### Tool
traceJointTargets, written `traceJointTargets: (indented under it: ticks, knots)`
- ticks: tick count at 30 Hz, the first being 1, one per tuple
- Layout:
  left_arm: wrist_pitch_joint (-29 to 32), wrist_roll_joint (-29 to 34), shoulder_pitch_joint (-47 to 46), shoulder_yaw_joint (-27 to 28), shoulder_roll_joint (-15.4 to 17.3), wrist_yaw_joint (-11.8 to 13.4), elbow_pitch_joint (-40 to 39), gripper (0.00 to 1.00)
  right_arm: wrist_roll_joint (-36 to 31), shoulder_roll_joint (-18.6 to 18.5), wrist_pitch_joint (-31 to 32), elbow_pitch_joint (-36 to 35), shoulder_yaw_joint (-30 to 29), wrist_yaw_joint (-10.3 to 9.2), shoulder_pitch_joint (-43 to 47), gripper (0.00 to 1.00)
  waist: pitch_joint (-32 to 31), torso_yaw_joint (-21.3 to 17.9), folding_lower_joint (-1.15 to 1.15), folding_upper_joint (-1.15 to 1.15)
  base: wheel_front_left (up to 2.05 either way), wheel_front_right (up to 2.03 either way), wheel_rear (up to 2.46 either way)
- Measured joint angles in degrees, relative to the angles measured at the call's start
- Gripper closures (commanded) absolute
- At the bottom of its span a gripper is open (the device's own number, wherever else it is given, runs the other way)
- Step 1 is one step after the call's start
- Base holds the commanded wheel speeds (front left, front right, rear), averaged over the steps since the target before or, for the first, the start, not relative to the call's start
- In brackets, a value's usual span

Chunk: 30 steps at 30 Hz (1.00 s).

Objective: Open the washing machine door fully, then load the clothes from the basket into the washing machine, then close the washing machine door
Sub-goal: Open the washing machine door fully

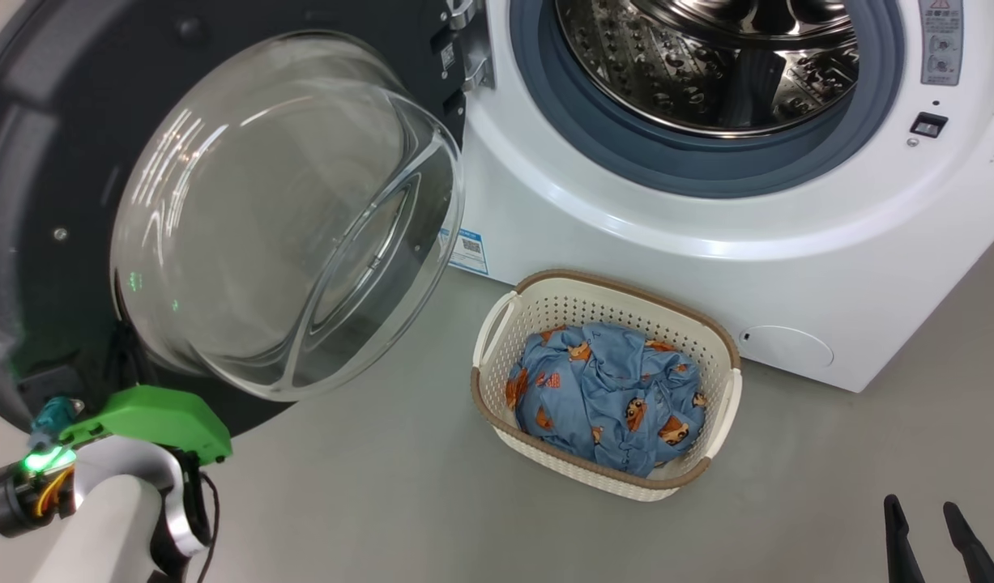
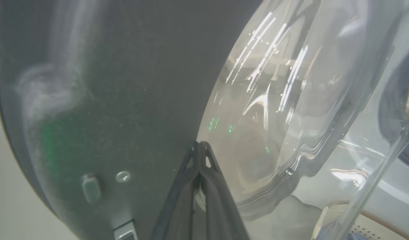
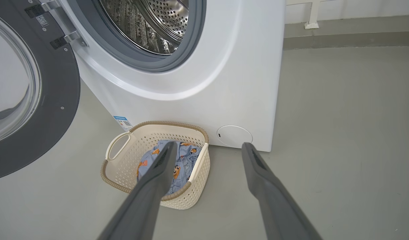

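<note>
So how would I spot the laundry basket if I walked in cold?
Find the big white washing machine with its round door swung open. On the grey floor right in front of it sits the basket. It is the small cream perforated tub with a brown rim, holding blue bear-print clothes.

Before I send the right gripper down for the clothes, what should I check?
1. Door stands clear of the opening: ok.
2. Drum empty: ok, as far as visible.
3. Clothes in basket, nothing on top: ok.
4. Right gripper open and empty: ok.
5. Left gripper off the door: cannot tell; it is shut, with its tips right at the inner face.
</note>
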Motion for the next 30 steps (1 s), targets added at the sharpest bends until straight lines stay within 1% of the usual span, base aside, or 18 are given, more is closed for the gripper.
traceJointTargets:
  ticks: [3,9,16,19,24,27,28,30]
  knots:
    - [-0.2,1.1,0.0,2.0,-0.6,-1.3,1.5,1.0,0.0,0.4,0.0,0.3,0.0,0.0,0.0,0.0,-0.5,-0.3,0.0,0.0,0.0,0.0,0.0]
    - [-0.2,3.7,-0.1,5.5,-1.1,-2.6,3.4,1.0,0.0,0.8,0.0,0.8,0.0,0.0,0.0,0.0,-1.4,-0.8,0.0,0.0,0.0,0.0,0.0]
    - [-0.2,5.5,0.0,8.0,-1.8,-4.4,4.2,1.0,0.0,1.6,0.0,1.3,-0.3,0.0,0.0,0.0,-2.6,-0.6,0.0,0.0,0.0,0.0,0.0]
    - [-0.2,6.3,0.1,8.9,-2.1,-4.6,4.0,1.0,0.0,2.0,0.0,1.4,-0.3,0.0,0.0,0.0,-3.2,-0.5,0.0,0.0,0.0,0.0,0.0]
    - [-0.2,6.5,1.7,10.2,-2.7,-5.4,0.6,1.0,0.0,2.5,0.0,1.5,-0.3,0.0,0.2,0.0,-4.0,-0.4,0.0,0.0,0.0,0.0,0.0]
    - [-0.4,6.6,3.2,10.9,-2.8,-5.6,-2.4,1.0,0.0,2.8,0.0,1.5,-0.4,0.0,0.4,0.0,-4.4,-0.4,0.0,0.0,0.0,0.0,0.0]
    - [-0.4,6.8,4.4,11.2,-3.0,-5.6,-5.1,1.0,0.0,3.0,0.0,1.5,-0.4,0.0,0.4,0.0,-4.6,-0.4,0.0,0.0,0.0,0.0,0.0]
    - [-0.4,7.0,5.1,11.1,-3.2,-5.6,-6.5,1.0,0.0,3.1,0.0,1.5,-0.4,0.0,0.4,0.0,-4.7,-0.4,0.0,0.0,0.0,0.0,0.0]
